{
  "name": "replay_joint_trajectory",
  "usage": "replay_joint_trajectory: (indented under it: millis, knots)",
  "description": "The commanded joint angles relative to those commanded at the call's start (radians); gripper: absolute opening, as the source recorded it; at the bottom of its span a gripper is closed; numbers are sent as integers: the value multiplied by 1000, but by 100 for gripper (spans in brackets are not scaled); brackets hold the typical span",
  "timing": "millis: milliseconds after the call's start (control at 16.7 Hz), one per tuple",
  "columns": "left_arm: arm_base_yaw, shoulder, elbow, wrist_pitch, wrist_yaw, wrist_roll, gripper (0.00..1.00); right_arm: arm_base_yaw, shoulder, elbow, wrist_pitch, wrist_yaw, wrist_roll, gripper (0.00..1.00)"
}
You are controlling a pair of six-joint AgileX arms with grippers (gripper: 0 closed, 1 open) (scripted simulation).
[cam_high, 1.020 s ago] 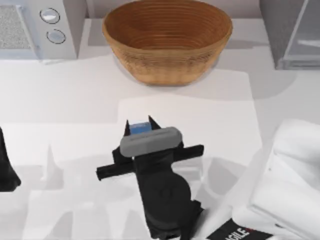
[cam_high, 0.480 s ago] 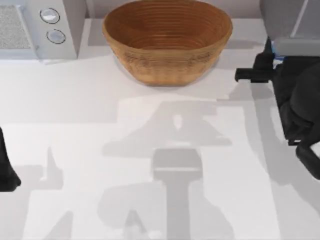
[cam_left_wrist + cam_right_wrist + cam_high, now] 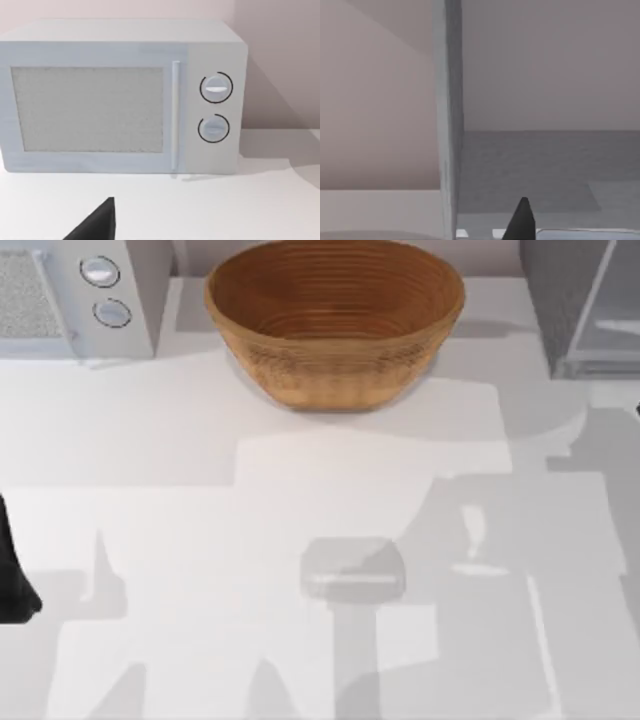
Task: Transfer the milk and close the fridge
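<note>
Milk: where it sat could not be told, nor which way it pointed or how its long side ran (it may have been in the right gripper or inside the fridge, a guess only).

Fridge (image 3: 558,310): stood upright at the back right corner of the worktop (image 3: 200,460), long axis vertical. Its pale door (image 3: 612,325) looked swung open, away from the dark speckled side. I read the opening as facing the front of the worktop, though not with certainty.

Right gripper (image 3: 521,222): hung close to the fridge, beside a pale upright edge with a grey recess beyond it. Whether it was open, closed, or carrying anything could not be told.

Step in hand, as judged: the milk's delivery into the fridge, at or near the release. Next move would call for leaving the carton standing on the shelf, backing out clear of the door edge, then pushing the door to.

Left arm (image 3: 12,575): parked at the worktop's left edge, with the left gripper (image 3: 97,225) facing the microwave (image 3: 70,300); its state could not be told.

Woven bowl (image 3: 335,320): at back centre, well apart from the fridge.
</note>
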Motion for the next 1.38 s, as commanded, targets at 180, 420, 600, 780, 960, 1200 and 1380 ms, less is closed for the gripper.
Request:
replay_joint_trajectory:
  millis: [180,420,600,780,960,1200,1380]
  knots:
    - [0,0,0,0,0,0,100,-7,-12,-13,-8,-16,1,0]
    - [0,0,0,0,0,0,100,-4,-7,-8,-5,-16,2,0]
    - [0,0,0,0,0,0,100,-16,55,58,1,-67,1,0]
    - [0,0,0,0,0,0,100,-58,212,206,-3,-114,0,0]
    - [0,0,0,0,0,0,100,-123,438,439,-14,-130,-1,0]
    - [0,0,0,0,0,0,100,-190,669,715,-22,-172,-4,0]
    - [0,0,0,0,0,0,100,-224,781,825,-46,-236,-3,0]
